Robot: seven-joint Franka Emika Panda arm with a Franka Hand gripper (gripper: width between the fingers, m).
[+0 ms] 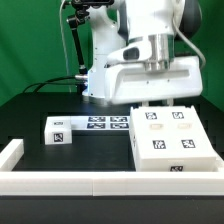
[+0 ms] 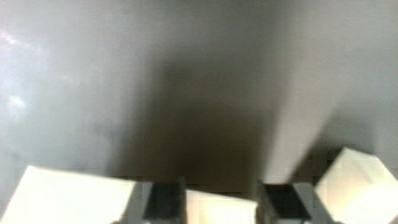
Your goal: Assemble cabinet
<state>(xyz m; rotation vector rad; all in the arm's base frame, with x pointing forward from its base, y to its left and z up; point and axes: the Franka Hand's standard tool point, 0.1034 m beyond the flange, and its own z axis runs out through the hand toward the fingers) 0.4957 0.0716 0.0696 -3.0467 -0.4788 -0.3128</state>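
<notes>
Dark table (image 1: 30,112); wrist view blurred; fingers (image 2: 164,203) by cabinet (image 1: 168,133), grip unclear.

Lower right of frame, on the worktop (image 1: 35,108): cabinet (image 1: 170,135). At centre, just beside it toward frame left: marker board (image 1: 103,123). Further left, just beside that board: small block (image 1: 57,131). In front, along bottom and lower-left edges: border rail (image 1: 60,182).
</notes>
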